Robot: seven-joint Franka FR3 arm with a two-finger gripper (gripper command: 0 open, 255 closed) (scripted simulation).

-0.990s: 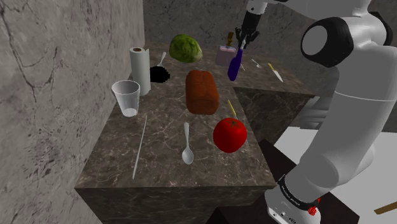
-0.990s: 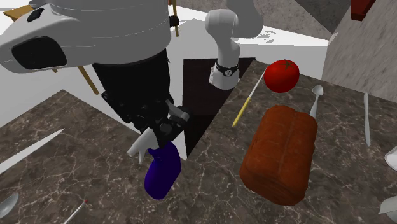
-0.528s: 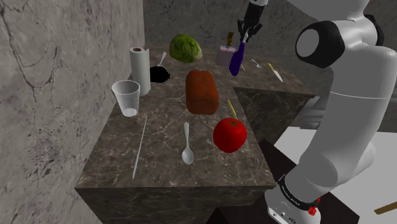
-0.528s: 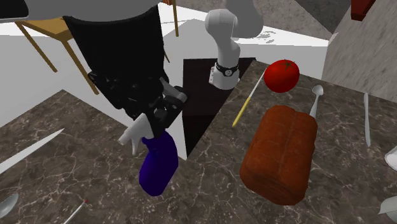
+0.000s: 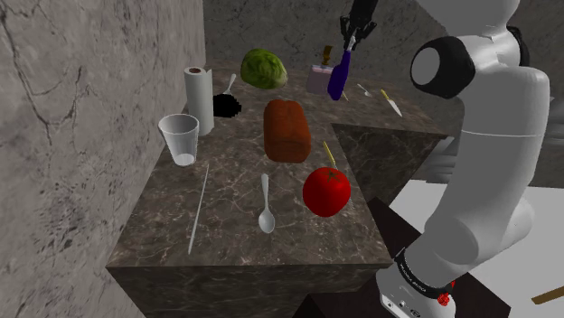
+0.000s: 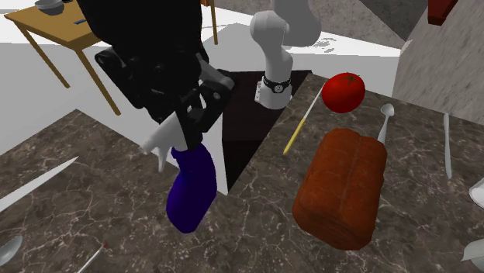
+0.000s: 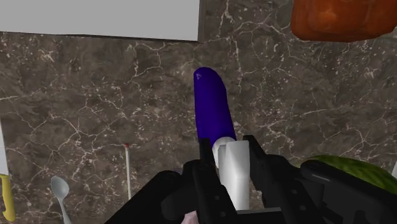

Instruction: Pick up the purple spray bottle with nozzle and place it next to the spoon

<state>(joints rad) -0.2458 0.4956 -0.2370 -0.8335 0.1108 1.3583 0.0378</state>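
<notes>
The pincer was clamped on the purple bottle above the table. Bare table lay at the spoon's nine o'clock.

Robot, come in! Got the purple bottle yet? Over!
Hand shut on purple spray bottle, clear of the counter. Spoon lies past the brown loaf, beside the red apple. Loaf between.

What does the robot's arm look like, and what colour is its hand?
The arm is made of fat, rounded white tubes with a grey round cap at a joint. Near its bottom sits a black band with tiny white writing and a red dot. Its end effector is all black, with two fingers.
</notes>
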